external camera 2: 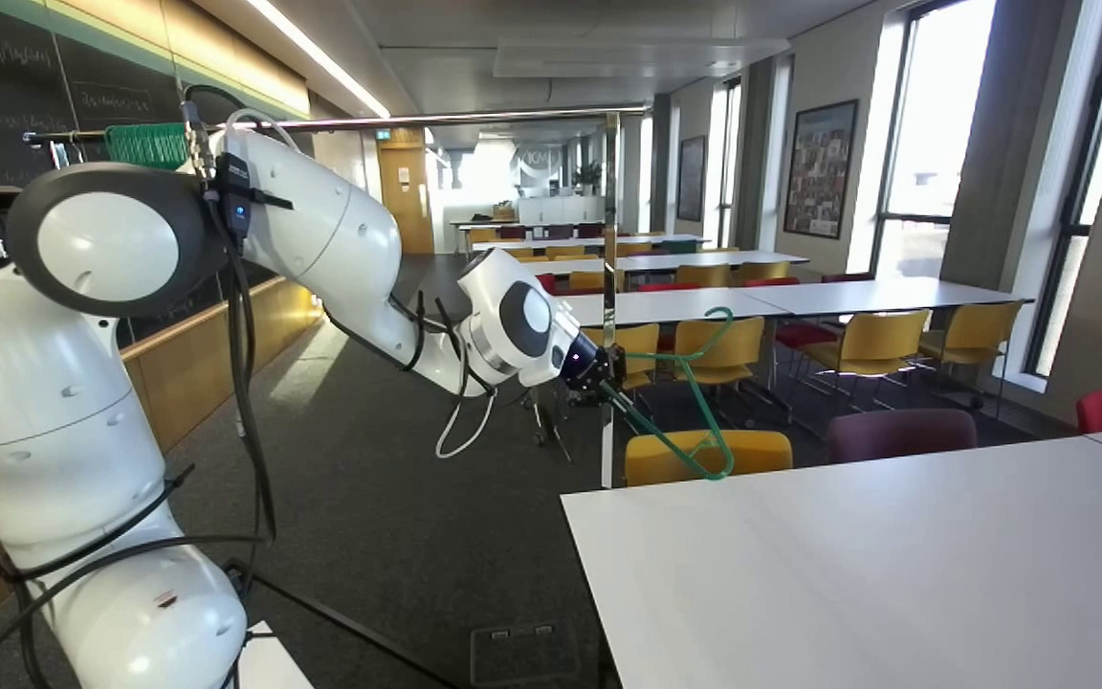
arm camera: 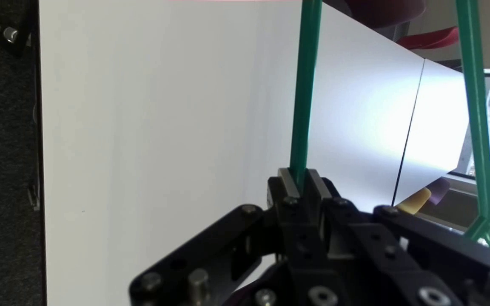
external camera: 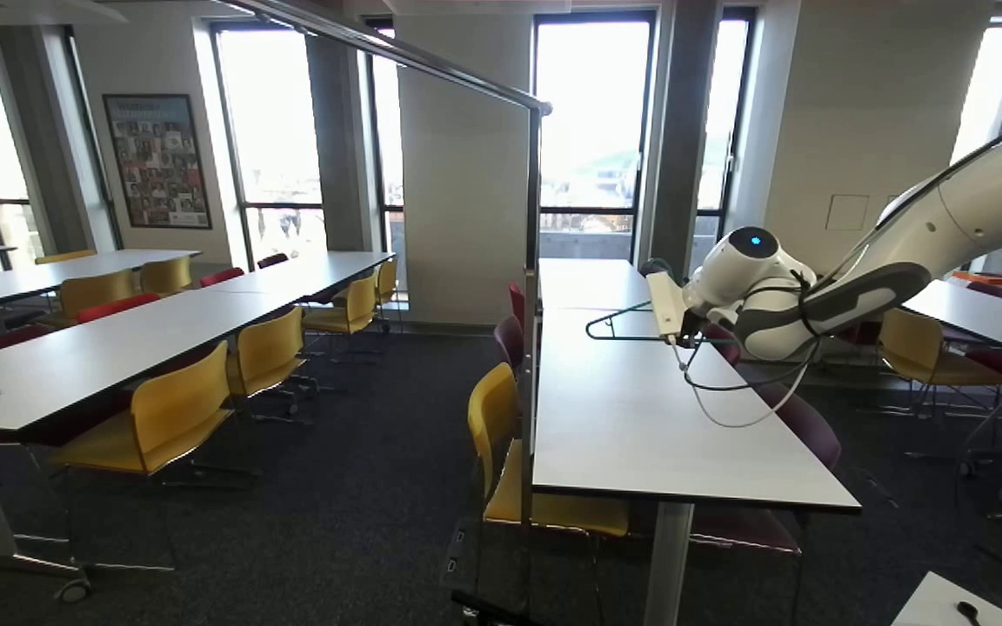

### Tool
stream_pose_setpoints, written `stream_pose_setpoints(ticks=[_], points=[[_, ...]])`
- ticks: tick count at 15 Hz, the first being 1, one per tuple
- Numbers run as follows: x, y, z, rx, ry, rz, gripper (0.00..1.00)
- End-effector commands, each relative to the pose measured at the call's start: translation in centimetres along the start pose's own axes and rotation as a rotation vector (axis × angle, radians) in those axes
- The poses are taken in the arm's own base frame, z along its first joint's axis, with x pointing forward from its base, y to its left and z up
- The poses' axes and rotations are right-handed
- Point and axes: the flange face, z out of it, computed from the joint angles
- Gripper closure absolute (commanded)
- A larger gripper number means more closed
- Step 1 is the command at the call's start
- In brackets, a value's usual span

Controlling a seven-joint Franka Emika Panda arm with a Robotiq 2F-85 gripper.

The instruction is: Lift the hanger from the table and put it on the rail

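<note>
The teal-green hanger shows in both exterior views and in the wrist view. My gripper is shut on one of its bars; the jaws pinch it in the wrist view. In an exterior view the gripper holds the hanger tilted in the air, with its hook up and away from the arm. The white table lies below the hanger. The grey metal rail runs high up, above the gripper's level.
An upright metal post carries the rail's end beside the table. A bunch of green hangers hangs at the rail's other end. Yellow chairs stand at the table. A loose cable loop hangs from the arm.
</note>
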Motion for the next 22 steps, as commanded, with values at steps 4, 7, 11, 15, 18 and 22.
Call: stream_pose_setpoints(ticks=[4, 7, 11, 15, 18, 22], points=[[-1.5, -0.6, -5.1, 0.080, -0.020, -0.044, 0.98], [-2.7, -0.2, -7.9, 0.130, -0.032, -0.066, 0.98], [-4.4, 1.7, -11.0, 0.193, -0.015, -0.097, 0.98], [-6.3, 5.2, -12.0, 0.238, 0.013, -0.080, 0.98], [-7.6, 7.8, -11.3, 0.275, 0.008, -0.024, 0.98], [-9.4, 10.2, -10.0, 0.317, 0.007, 0.063, 0.98]])
